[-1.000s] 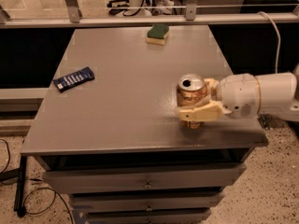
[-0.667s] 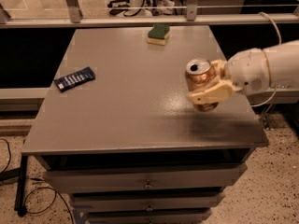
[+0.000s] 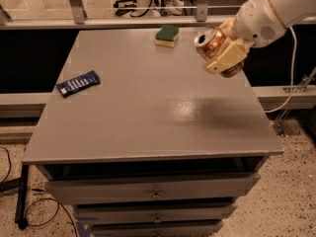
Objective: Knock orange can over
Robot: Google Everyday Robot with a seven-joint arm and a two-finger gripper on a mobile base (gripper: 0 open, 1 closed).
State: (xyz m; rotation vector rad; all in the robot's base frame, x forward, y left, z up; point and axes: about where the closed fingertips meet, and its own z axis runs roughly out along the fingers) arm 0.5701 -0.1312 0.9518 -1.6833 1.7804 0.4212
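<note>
The orange can point(image 3: 211, 44), shiny golden-orange with a silver pull-tab top, hangs in the air above the right side of the grey table point(image 3: 148, 98). It is tilted, its top facing left and up. My gripper point(image 3: 223, 51) is shut on the can, its cream fingers point(image 3: 228, 57) clamped on the can's body. The white arm runs from it to the upper right corner. A dark shadow lies on the table below the can.
A green and yellow sponge point(image 3: 167, 35) lies near the table's far edge. A blue snack packet point(image 3: 78, 83) lies at the left side. Drawers sit under the front edge. A railing runs behind the table, and a cable hangs at the right.
The gripper has lifted the can off the table and carried it up and toward the far right. The can now tilts more to the left.
</note>
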